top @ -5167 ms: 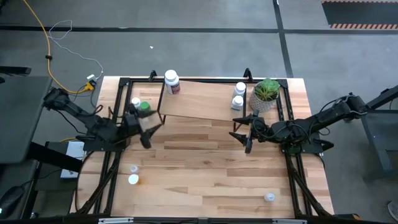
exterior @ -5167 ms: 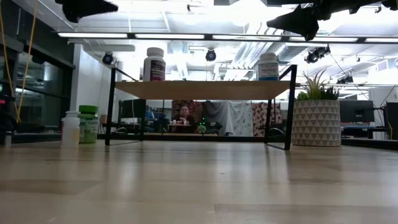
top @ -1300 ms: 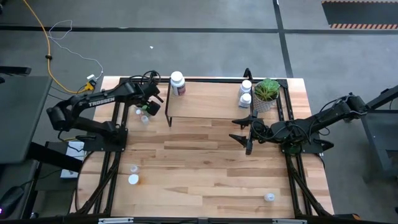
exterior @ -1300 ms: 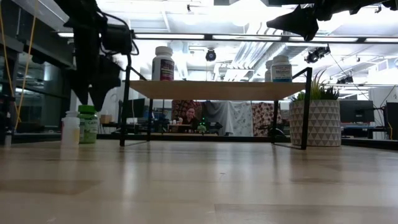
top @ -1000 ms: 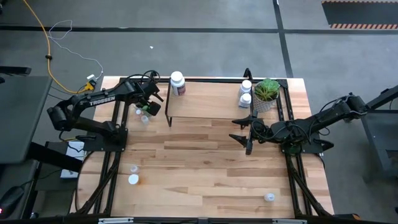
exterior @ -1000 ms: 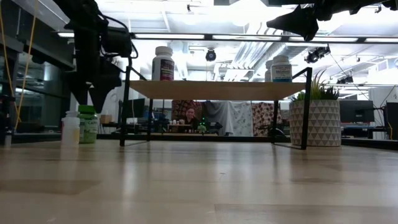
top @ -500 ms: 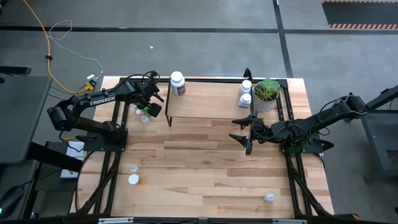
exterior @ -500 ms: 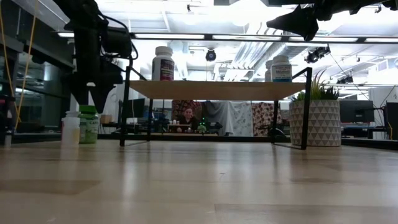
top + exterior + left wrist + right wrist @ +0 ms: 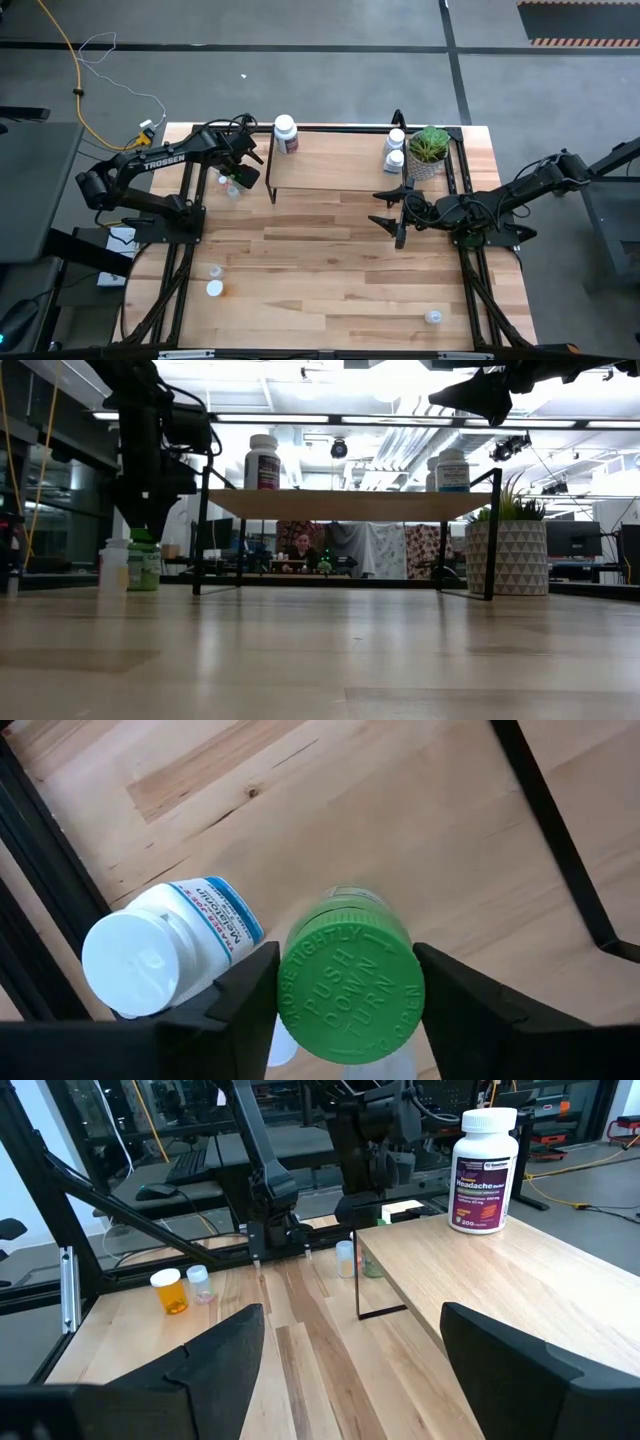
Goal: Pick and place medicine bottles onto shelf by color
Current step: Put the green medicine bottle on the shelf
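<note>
Where the left arm reached down beside the shelf's left end, these were the facts:
Green-capped bottle: a small round pill bottle with a ribbed green screw cap [image 9: 349, 984] stood upright on the tabletop, between the two dark fingers.
Left gripper: the left gripper [image 9: 346, 990] straddled the green cap, one finger [image 9: 245, 995] just beside each flank of it; whether the pads pressed it could not be told.
White neighbour: a small white pill bottle with a white cap and blue-edged label [image 9: 160, 955] stood just beside the green-capped one.
Shelf: the low light-wood board on thin black legs [image 9: 330, 160] carried a white bottle with a dark red label [image 9: 286, 133] at its far left corner and two white bottles [image 9: 394, 150] at its far right corner.
Loose bottles: two small ones [image 9: 214, 281] sat near the tabletop's left front, one [image 9: 432, 317] at the right front.
Right gripper: the right gripper [image 9: 393, 209] hung spread and empty in front of the shelf's right end.
Tabletop: pale wooden planks [image 9: 330, 280].
</note>
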{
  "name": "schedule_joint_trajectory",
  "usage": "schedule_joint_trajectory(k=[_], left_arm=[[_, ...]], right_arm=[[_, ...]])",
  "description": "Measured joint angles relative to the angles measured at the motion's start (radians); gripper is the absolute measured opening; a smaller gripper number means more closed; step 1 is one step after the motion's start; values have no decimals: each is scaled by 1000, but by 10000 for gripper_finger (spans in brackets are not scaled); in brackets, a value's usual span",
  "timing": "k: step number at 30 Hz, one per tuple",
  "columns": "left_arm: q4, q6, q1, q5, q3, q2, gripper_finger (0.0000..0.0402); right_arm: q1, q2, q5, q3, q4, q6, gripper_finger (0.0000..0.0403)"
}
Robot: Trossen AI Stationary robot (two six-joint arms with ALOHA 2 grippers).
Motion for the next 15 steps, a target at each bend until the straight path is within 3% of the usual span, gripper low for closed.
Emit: schedule_joint_trajectory(k=[6, 10, 15], left_arm=[[-33, 26, 0, 45, 27, -4, 194], [-157, 28, -4, 56, 129, -4, 198], [-334, 2, -25, -9, 309, -4, 188]], right_arm=[[0, 0, 0, 0, 0, 0, 293], [0, 0, 0, 0, 0, 0, 293], [0, 0, 0, 0, 0, 0, 293]])
